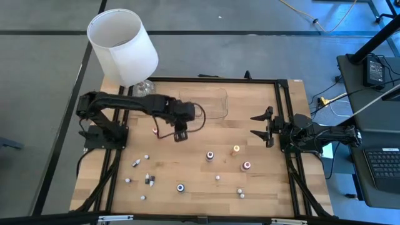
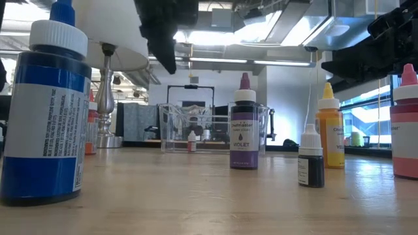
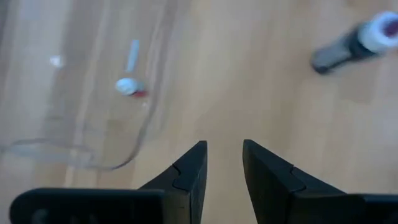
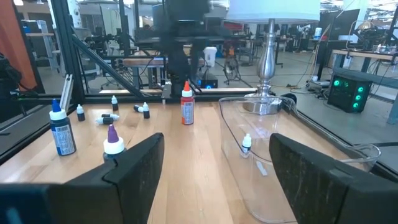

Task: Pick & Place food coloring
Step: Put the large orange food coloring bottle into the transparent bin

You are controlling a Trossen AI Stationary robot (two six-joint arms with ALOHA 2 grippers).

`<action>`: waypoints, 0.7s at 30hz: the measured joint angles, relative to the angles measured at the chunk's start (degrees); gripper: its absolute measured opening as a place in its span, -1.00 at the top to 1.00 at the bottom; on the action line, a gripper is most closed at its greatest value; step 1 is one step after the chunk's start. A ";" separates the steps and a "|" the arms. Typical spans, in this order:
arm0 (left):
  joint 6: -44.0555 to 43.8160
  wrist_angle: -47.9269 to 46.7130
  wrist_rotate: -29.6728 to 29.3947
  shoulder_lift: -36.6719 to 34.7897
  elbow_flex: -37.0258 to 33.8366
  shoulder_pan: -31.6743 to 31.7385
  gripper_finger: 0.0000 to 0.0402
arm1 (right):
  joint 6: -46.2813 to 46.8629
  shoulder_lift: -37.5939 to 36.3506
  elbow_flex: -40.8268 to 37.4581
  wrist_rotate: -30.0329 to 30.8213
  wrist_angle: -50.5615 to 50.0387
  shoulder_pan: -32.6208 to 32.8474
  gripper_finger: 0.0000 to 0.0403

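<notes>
Starting at the front edge of the tabletop (image 1: 187,206), a blue food coloring bottle (image 2: 42,111) stands nearest the low camera. Behind it stand a tiny dark bottle with a white tip (image 2: 311,160), one violet bottle (image 2: 243,130) and one orange bottle (image 2: 330,134), all upright and apart from each other. A red bottle (image 2: 406,130) stands at the right edge of the low view.

From above, five larger coloured bottles can be counted: one blue, one violet, one orange and two red. The second red bottle (image 1: 154,130) stands farther back, near the left claw (image 1: 180,135). About eight tiny whitish bottles are scattered across the front half. Three of them lie on their sides.

The left claw hangs above the middle of the tabletop, just in front of the clear plastic tray (image 1: 220,111). Its fingers (image 3: 186,177) stand a narrow gap apart with nothing between them. The right claw (image 1: 261,128) waits at the right side, spread wide and empty.

Farther back, the tray holds one tiny white-tipped bottle (image 4: 247,143), standing upright. At the far left corner stands one lamp (image 1: 122,47) with a white shade.
</notes>
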 joint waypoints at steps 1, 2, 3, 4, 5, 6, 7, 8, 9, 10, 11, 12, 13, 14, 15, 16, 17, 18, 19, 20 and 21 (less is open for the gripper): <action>1.81 0.70 -0.01 0.00 0.00 -0.74 0.51 | -0.01 0.00 0.01 0.00 0.01 0.00 -0.45; 3.61 1.83 -0.03 0.09 0.00 -1.30 0.51 | 0.00 0.00 0.00 0.00 0.00 0.00 -0.45; 5.22 3.04 -0.02 0.32 0.00 -1.82 0.51 | -0.01 0.00 -0.01 0.00 0.01 0.01 -0.45; 5.93 3.98 -0.04 0.52 -0.01 -2.23 0.51 | -0.01 0.00 -0.01 0.00 0.01 0.01 -0.45; 5.92 4.74 -0.04 0.61 -0.04 -2.58 0.50 | -0.01 0.00 0.01 0.00 0.01 0.01 -0.45; 5.21 5.58 -0.03 0.60 -0.04 -2.79 0.50 | 0.00 0.00 -0.01 0.00 0.01 0.00 -0.45; 4.32 6.54 0.05 0.53 -0.04 -2.93 0.50 | 0.01 0.00 -0.01 0.00 0.01 0.01 -0.45; 3.46 7.21 0.46 0.52 -0.04 -2.96 0.50 | 0.09 0.00 0.01 0.00 0.01 0.01 -0.45; 2.93 7.37 1.05 0.52 -0.04 -2.92 0.50 | 0.16 0.00 0.01 0.00 0.01 0.01 -0.45; 2.62 7.36 1.61 0.52 -0.04 -2.84 0.50 | 0.16 0.00 -0.01 0.00 0.01 0.00 -0.45; 2.55 7.41 2.27 0.52 -0.04 -2.68 0.50 | 0.16 0.00 0.01 0.00 0.01 0.01 -0.45; 2.32 7.41 2.82 0.52 -0.04 -2.55 0.49 | 0.16 0.00 -0.01 0.00 0.01 0.00 -0.45; 1.68 7.38 3.14 0.52 -0.04 -2.38 0.48 | 0.16 0.00 0.00 0.00 0.01 0.00 -0.45; 0.71 7.40 3.50 0.52 -0.04 -2.18 0.46 | 0.17 0.00 0.01 0.00 0.01 0.00 -0.45; -0.31 7.40 3.48 0.52 -0.04 -1.99 0.44 | 0.16 0.00 0.00 0.00 0.01 0.00 -0.45; -1.06 7.40 3.48 0.52 -0.04 -1.76 0.41 | 0.16 0.00 0.01 0.00 0.01 -0.01 -0.45; -1.51 7.40 3.46 0.52 -0.04 -1.55 0.38 | 0.16 0.00 0.01 0.00 0.01 0.01 -0.45; -1.82 7.40 3.47 0.52 -0.04 -1.36 0.35 | 0.16 0.00 -0.01 0.00 0.01 0.01 -0.45; -2.04 7.40 3.48 0.52 -0.04 -1.17 0.31 | 0.16 0.00 0.01 0.00 0.01 0.01 -0.45; -2.03 7.41 3.48 0.52 -0.04 -0.97 0.27 | 0.16 0.00 0.01 0.00 0.01 -0.01 -0.45; -2.04 7.40 3.48 0.52 -0.04 -0.77 0.22 | 0.16 0.00 0.00 0.00 0.01 0.00 -0.45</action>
